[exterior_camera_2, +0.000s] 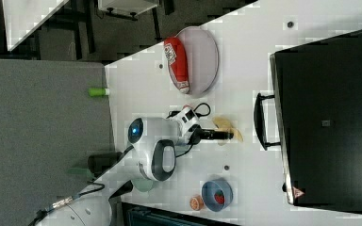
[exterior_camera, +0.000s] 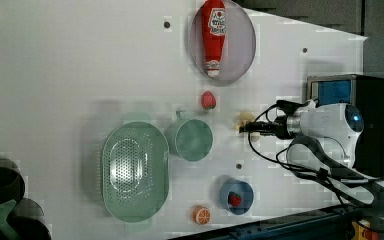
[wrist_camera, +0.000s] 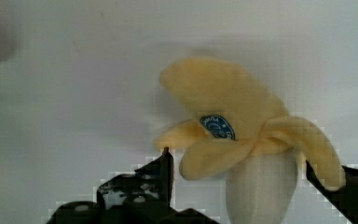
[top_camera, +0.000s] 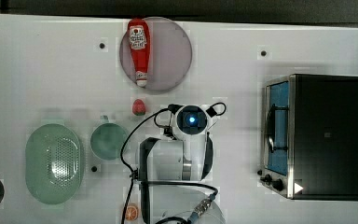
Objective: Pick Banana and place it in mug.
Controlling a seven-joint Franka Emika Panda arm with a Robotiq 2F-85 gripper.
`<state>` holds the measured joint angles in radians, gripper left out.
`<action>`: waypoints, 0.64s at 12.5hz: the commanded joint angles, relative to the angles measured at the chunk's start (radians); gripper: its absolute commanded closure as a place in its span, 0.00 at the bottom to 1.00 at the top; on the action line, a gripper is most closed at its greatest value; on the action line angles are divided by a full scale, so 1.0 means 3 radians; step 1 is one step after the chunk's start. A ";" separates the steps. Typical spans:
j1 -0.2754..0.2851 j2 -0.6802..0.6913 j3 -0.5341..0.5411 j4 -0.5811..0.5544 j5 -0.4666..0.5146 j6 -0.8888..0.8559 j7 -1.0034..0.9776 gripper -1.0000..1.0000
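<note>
Fingers spread wide, one on each side of the banana, not pinching it. Banana lying on the white worktop, peel flaps open, a blue sticker on it. Seen in the left view just to the right of the mug, a little apart. Mug standing upright next to the big green bowl.

Banana partly hidden behind the gripper — orange slice fully in frame.
</note>
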<state>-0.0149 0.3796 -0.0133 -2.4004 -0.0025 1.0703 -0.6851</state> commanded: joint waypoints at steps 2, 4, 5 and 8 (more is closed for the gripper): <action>0.0002 0.0038 -0.0064 -0.0001 -0.0019 0.0181 -0.0209 0.15; 0.0004 0.0013 -0.0061 -0.0006 -0.0019 0.0181 -0.0210 0.40; 0.0004 -0.0004 -0.0065 -0.0012 -0.0019 0.0182 -0.0210 0.52; -0.0001 -0.0088 -0.0076 -0.0016 -0.0016 0.0173 -0.0209 0.70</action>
<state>-0.0110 0.3811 -0.0331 -2.4316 -0.0115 1.1191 -0.7104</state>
